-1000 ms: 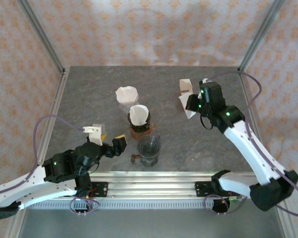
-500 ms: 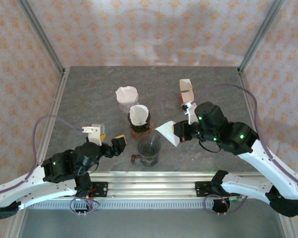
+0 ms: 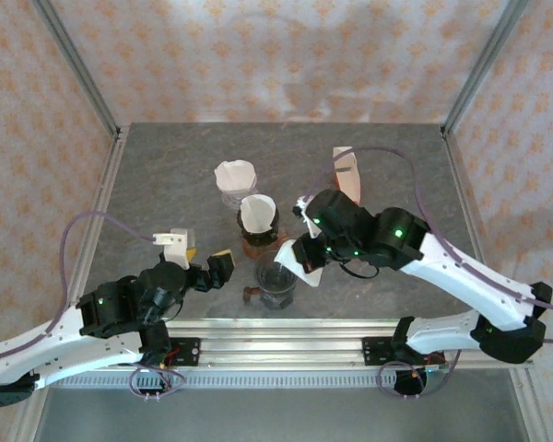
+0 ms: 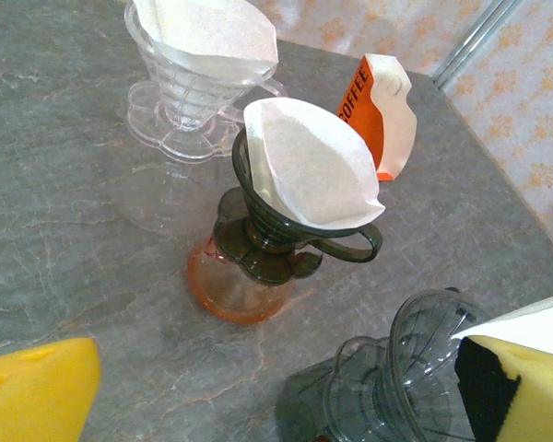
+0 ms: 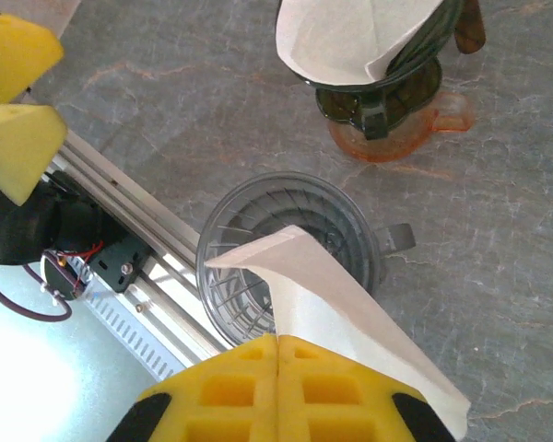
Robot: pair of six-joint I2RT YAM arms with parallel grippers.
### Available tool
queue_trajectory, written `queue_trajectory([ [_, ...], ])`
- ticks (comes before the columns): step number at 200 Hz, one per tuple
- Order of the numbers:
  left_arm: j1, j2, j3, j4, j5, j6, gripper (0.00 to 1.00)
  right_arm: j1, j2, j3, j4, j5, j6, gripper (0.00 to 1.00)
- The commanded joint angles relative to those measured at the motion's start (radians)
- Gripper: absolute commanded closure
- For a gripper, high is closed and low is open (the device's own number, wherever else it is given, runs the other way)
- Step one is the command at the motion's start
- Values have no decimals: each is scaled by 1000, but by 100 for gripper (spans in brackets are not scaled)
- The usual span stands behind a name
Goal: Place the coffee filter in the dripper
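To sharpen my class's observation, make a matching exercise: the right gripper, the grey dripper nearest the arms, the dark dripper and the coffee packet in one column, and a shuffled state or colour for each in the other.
Column A
1. right gripper
2. grey dripper
3. dark dripper
4. coffee packet

Column B
a. orange and white
b. empty
c. shut on a folded filter
d. lined with a paper filter

Pairs: 1-c, 2-b, 3-d, 4-a
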Motion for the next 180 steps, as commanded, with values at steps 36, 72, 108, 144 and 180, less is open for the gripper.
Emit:
queue_trajectory([
  [36,6,10,57,-23,18,23,0,47,185,172,-129,13,-80,100],
  [72,5,6,57,-20,18,28,0,64,264,217,-147,3,-95,100],
  [108,6,0,57,-17,21,32,0,66,311,217,-128,-18,-95,100],
  [144,5,-1,49,-13,19,35,0,67,343,192,-88,-21,-92,100],
  [180,4,2,39,-7,29,28,0,67,361,150,-47,-21,-82,100],
])
